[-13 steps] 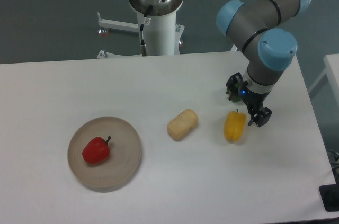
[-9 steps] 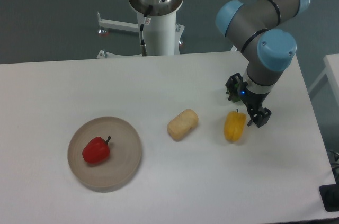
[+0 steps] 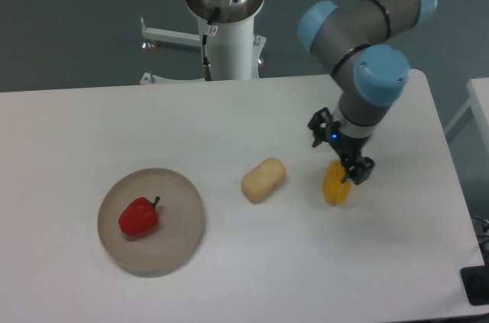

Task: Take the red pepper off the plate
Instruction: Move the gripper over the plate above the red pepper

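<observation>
- Gripper (image 3: 345,171) hangs high over the white table (image 3: 229,117), with its dark fingers pointing down. In this view it sits right at the top end of the yellow pepper (image 3: 336,186) and hides part of it.
- The fingers are apart, but I cannot tell if they touch the yellow pepper. They are small and dark in this view.
- Far to the left of the gripper, and a bit nearer the front edge of the table, lies the red pepper (image 3: 138,217).
- It rests on the plate (image 3: 177,193), a little left of the plate's middle.
- It is small, round and shiny, like smooth plastic. It lies on its side.
- Its short dark stem points up and to the right, toward the side where the gripper is. Its long way runs from that stem down to the left.
- That plate is a flat round disc, tan in color, with a low rim. Its top looks dull and has faint rings.
- Between the plate and the gripper lies a bread lump (image 3: 263,179). It is pale beige, soft-edged and a bit blocky, and it is tilted.
- Nothing touches the red pepper but the plate.
- Arm parts above the gripper are gray tubes with light blue round caps.
</observation>
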`<action>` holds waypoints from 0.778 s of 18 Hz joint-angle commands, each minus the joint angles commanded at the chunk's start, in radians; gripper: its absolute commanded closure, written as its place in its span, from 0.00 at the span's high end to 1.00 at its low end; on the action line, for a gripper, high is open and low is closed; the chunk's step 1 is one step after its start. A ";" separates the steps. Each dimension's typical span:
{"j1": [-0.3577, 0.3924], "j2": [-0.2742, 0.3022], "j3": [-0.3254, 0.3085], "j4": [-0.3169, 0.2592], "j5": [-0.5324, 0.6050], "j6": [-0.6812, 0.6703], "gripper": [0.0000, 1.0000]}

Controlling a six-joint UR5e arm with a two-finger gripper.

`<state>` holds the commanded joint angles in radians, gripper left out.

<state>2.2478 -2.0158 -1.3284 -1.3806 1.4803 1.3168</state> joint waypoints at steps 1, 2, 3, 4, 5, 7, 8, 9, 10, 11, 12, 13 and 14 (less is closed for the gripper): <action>-0.032 0.003 0.002 0.002 -0.002 -0.033 1.00; -0.065 0.005 0.002 0.002 -0.006 -0.056 1.00; -0.109 0.003 0.002 0.002 -0.011 -0.092 1.00; -0.143 0.000 0.000 0.006 -0.011 -0.134 1.00; -0.175 -0.004 -0.002 0.024 -0.009 -0.180 1.00; -0.223 -0.015 -0.006 0.087 -0.009 -0.250 1.00; -0.250 -0.021 -0.006 0.115 -0.009 -0.275 1.00; -0.276 -0.027 -0.006 0.132 -0.009 -0.296 1.00; -0.295 -0.029 -0.006 0.143 -0.009 -0.318 1.00; -0.319 -0.034 -0.006 0.155 -0.008 -0.359 1.00; -0.341 -0.041 -0.005 0.175 -0.008 -0.396 1.00; -0.361 -0.047 -0.006 0.193 -0.005 -0.416 1.00; -0.378 -0.061 -0.005 0.205 -0.003 -0.419 1.00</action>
<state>1.8701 -2.0769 -1.3330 -1.1752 1.4772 0.8974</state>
